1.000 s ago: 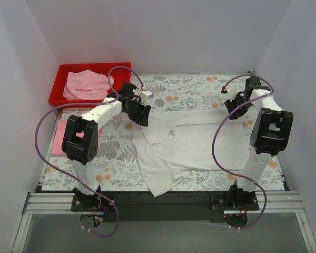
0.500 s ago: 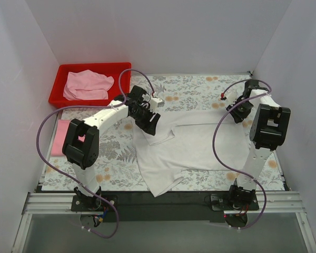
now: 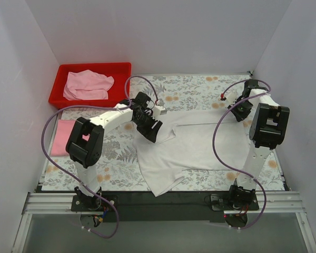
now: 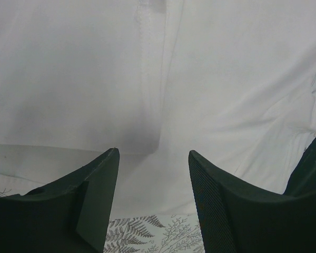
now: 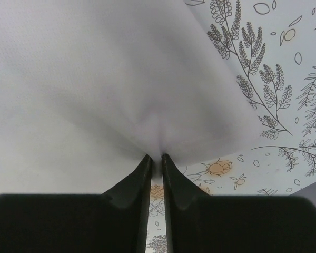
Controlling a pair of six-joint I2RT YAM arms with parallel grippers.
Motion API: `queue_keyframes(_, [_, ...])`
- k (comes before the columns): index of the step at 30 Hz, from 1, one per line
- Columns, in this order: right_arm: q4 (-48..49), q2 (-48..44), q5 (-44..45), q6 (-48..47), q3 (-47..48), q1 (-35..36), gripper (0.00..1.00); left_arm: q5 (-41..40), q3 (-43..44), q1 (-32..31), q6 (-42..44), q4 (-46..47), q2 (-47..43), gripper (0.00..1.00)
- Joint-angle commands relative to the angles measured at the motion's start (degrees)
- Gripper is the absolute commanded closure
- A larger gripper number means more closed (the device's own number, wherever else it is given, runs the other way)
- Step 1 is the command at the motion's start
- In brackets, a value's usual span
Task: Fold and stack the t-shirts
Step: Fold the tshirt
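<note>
Floral-print tablecloth carries a smooth white t-shirt, rumpled, at frame centre. Left gripper spread over it; right gripper pinches its hem, upper right. Pink t-shirt in red tray.

The left gripper is positioned over the white t-shirt, jaws standing well apart, with cloth visible through the gap. A doubled seam runs up the fabric's middle. Fern-printed worktop shows beyond the shirt's lower edge.
</note>
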Motion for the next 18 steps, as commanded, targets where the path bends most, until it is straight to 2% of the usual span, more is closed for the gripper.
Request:
queue_keyframes(1, [-1.3, 0.4, 0.9, -3.5, 2.0, -0.3, 0.82, -1.9, -0.5, -0.8, 0.1, 0.2, -0.3, 0.46])
queue_keyframes(7, [-1.4, 0.3, 0.6, -3.4, 2.0, -0.2, 0.89, -2.5, -1.6, -2.3, 0.7, 0.9, -0.5, 0.47])
queue_keyframes(18, [-1.4, 0.3, 0.7, -3.5, 2.1, -0.3, 0.93, -7.7, -2.6, -4.5, 2.1, 3.6, 1.3, 0.53])
